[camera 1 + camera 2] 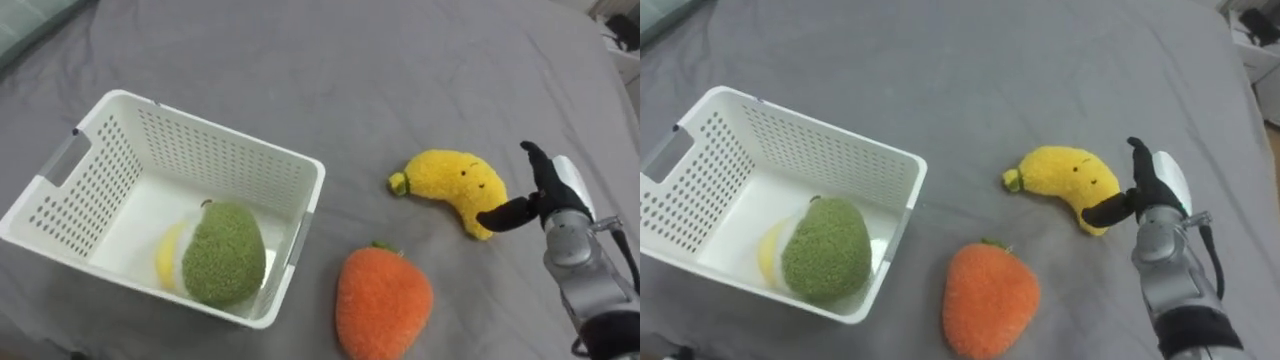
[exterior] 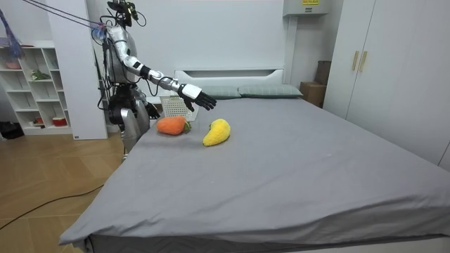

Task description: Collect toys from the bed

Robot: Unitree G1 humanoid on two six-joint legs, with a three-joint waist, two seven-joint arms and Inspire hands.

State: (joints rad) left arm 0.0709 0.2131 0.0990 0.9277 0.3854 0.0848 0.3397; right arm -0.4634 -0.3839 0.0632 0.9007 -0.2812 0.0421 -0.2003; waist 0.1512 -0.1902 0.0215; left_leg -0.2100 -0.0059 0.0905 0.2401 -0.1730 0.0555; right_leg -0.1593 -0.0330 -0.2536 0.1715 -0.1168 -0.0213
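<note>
A yellow plush banana with a stitched face (image 1: 450, 185) lies on the grey bed (image 1: 350, 80), right of centre. Its long axis runs left to right in a curve that arches toward the far side. The greenish stem tip points left, toward the white perforated plastic basket (image 1: 230, 140), and the blunt end drops to the near right. The face is turned up.

The right hand (image 1: 548, 198) is just right of that blunt end, spread wide and holding nothing. Its fingers (image 1: 535, 162) are straight and point to the far side, and the thumb reaches left across the banana's end. The hand does not touch the plush.

An orange rounded plush toy with a green tuft (image 1: 382, 300) lies near and between the basket and the banana, apart from both, with its tuft pointing far.

In the basket a green fuzzy plush toy (image 1: 222, 252) rests against the near wall. Its other side, beyond a white band, is yellow.

In the room view the robot stands at the bed's corner beside the basket (image 2: 172, 107), its right arm stretched out over the banana (image 2: 216, 132).
</note>
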